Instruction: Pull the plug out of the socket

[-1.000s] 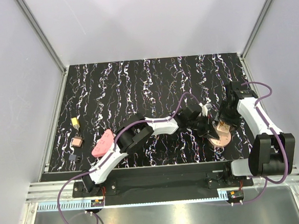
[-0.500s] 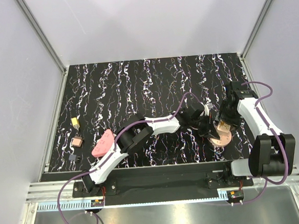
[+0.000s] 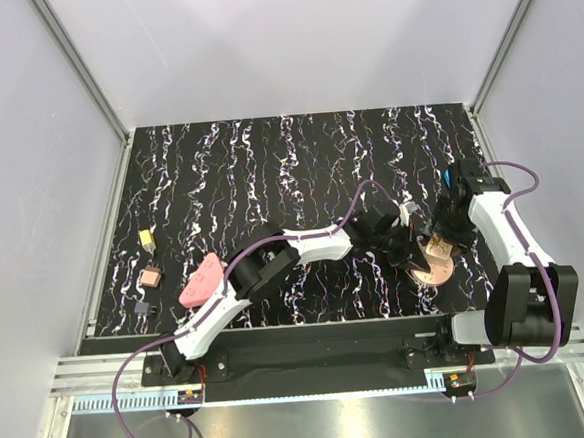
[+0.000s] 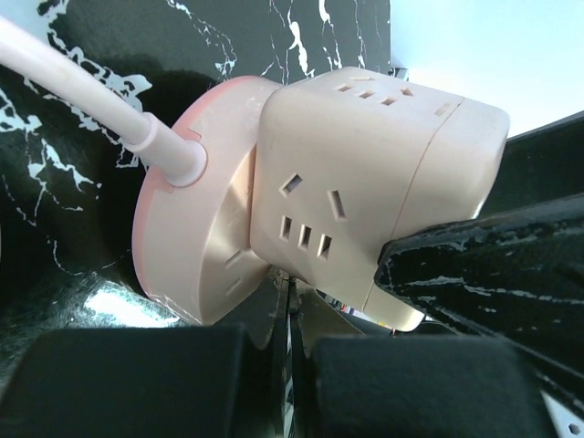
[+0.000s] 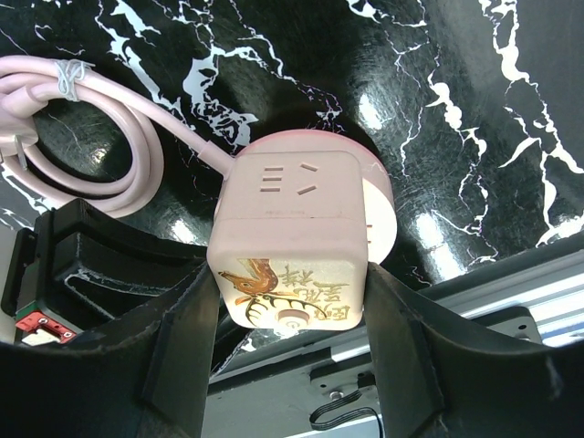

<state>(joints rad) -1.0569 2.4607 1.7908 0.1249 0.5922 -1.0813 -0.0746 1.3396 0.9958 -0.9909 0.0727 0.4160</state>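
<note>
While the cube-shaped plug [image 5: 290,228] remains seated on the round pink socket [image 5: 381,196], at the near right of the table [image 3: 269,170], we note only a small change over the last second. In the top view the pair seems to lie in the same place as before. The right arm has swung so that a blue patch now shows at its far end. We read this as the start of a pull or twist, not a separation. Neither wrist view shows a gap between plug and socket, so we judge the task's one step not yet done.

The right gripper [image 5: 290,274] holds the plug at a middling width, one finger flat on each side face, the printed end face toward its camera. The left gripper [image 4: 292,365] is fully closed on nothing, its fingers pressed together over the socket's face, beside the plug. We judge that it serves as a brace, though we cannot tell whether its tips touch the socket.

The cord [image 5: 137,146] leaves the socket's edge and coils to the left, tied with a band.

Hidden or unclear:
- The mating faces are pressed together, so no pins are seen.
- In the top view both grippers crowd the plug, which shows only as a pale spot.
- The cord's loop is cut off by the frame edge in the right wrist view.
</note>
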